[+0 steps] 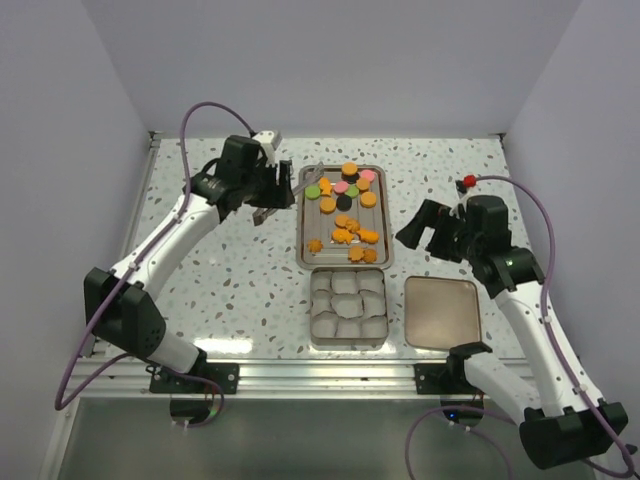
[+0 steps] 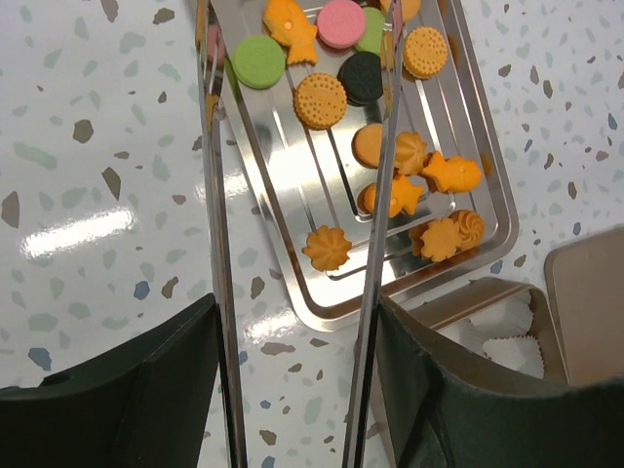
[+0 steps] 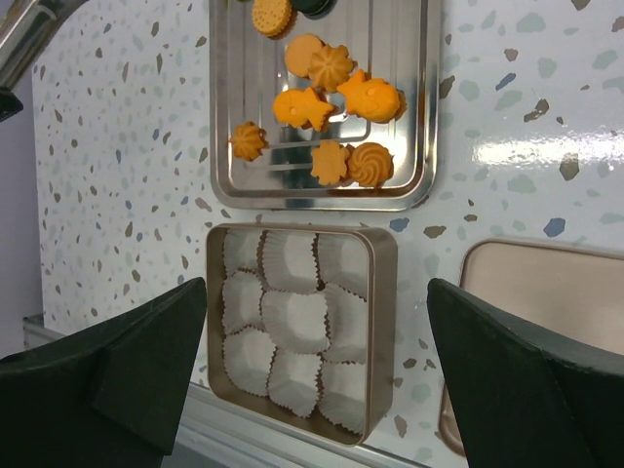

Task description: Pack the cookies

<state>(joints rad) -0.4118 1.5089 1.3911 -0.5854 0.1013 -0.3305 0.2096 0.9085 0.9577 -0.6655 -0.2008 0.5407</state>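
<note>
Left pincer point(image 1: 268, 195) grasps long steel tongs point(image 2: 220, 253), arms spread over small orange, green, pink and black cookies point(image 2: 320, 100) along the ribbed steel tray's point(image 2: 292, 190) left edge. Right pincer point(image 1: 428, 232) is released, empty.

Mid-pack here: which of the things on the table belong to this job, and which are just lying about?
In the job:
- cookies on the tray
- tin lined with paper cups
- tongs in the left gripper

Lying about for now:
- lid, flat to the right of the tin, untouched
</note>
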